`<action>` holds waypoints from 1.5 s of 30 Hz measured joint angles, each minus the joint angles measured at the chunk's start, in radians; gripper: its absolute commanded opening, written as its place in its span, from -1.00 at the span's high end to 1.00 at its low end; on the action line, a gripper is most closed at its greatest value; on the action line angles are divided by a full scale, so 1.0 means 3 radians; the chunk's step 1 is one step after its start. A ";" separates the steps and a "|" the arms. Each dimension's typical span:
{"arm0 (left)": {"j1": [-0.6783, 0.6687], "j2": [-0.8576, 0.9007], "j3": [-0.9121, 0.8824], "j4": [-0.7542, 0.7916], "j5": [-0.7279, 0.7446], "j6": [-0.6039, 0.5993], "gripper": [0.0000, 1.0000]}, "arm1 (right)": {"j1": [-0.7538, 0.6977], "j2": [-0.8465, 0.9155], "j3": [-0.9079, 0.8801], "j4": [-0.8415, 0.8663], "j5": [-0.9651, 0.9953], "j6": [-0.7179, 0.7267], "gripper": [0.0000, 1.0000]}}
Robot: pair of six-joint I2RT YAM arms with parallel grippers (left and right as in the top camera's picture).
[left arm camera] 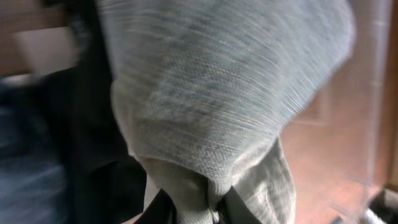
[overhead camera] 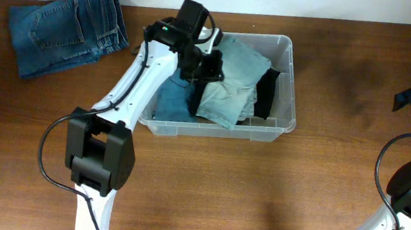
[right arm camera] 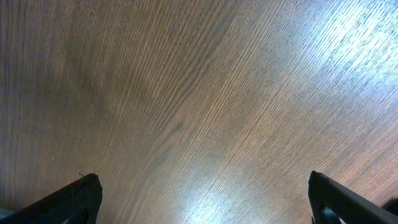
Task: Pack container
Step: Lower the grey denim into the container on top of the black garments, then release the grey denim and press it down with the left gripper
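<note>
The left claw (overhead camera: 209, 68) stood above the container (overhead camera: 289, 101), clamped on a fold of the pale grey-green garment (overhead camera: 234, 80), possibly trousers, which lay beside it over darker clothes (overhead camera: 268, 91). The step appeared to call for lowering the fold flat before release. The right claw (right arm camera: 208, 202) hung spread wide over the table (right arm camera: 186, 93).

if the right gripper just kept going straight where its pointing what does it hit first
The wooden table: only wood grain shows ahead between the open jaws of the right gripper. How far off is unclear.
</note>
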 measured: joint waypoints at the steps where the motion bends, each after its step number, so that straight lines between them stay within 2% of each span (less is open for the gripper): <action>1: 0.0014 0.0000 0.0000 -0.0028 -0.0057 -0.0001 0.65 | 0.0000 0.0000 0.0000 -0.0001 0.0000 -0.0001 -0.97; 3: 0.0037 0.0000 0.0000 -0.0071 -0.0172 -0.0003 0.62 | 0.0000 0.0000 0.0000 -0.0001 0.0000 -0.0001 -0.97; 5: 0.0050 0.0000 0.0000 -0.0126 -0.0319 -0.0009 0.47 | 0.0000 0.0000 0.0000 0.0000 0.0000 -0.0003 -0.97; 6: 0.0056 0.0000 0.0000 -0.0149 -0.0397 -0.0018 0.32 | 0.0000 0.0000 0.0000 0.0000 0.0000 -0.0001 -0.97; 9: 0.0083 0.0000 0.0000 -0.0251 -0.0716 -0.0025 -0.52 | 0.0000 0.0000 0.0000 0.0000 0.0000 -0.0001 -0.97; 12: 0.0112 0.0000 0.0000 -0.0318 -0.0954 -0.0034 -0.64 | 0.0000 0.0000 0.0000 0.0000 0.0000 -0.0003 -0.97; 20: 0.0139 0.0000 0.0046 -0.0323 -0.1333 -0.0008 -0.64 | 0.0000 0.0000 0.0000 0.0000 0.0000 -0.0003 -0.97; 24: 0.0136 0.0000 0.0286 -0.0329 -0.1385 0.0170 -0.55 | 0.0000 0.0000 0.0000 0.0000 0.0000 -0.0001 -0.97; 28: 0.0112 -0.0004 0.0546 -0.0338 -0.1383 0.0365 -0.28 | 0.0000 0.0000 0.0000 0.0000 0.0000 -0.0001 -0.97; 30: 0.0084 -0.0005 0.0598 -0.0336 -0.1380 0.0429 -0.09 | 0.0000 0.0000 0.0000 -0.0001 0.0000 -0.0003 -0.97; 35: -0.0024 -0.0004 0.0605 -0.0323 -0.1371 0.0518 0.71 | 0.0000 0.0000 0.0000 -0.0001 0.0000 -0.0003 -0.97; 38: -0.0090 0.0015 0.0605 -0.0214 -0.1359 0.0533 0.99 | 0.0000 0.0000 0.0000 0.0000 0.0000 -0.0003 -0.97; 45: -0.0205 0.0376 0.0610 0.0031 -0.1359 0.0539 0.99 | 0.0000 0.0000 0.0000 0.0000 -0.0001 -0.0004 -0.97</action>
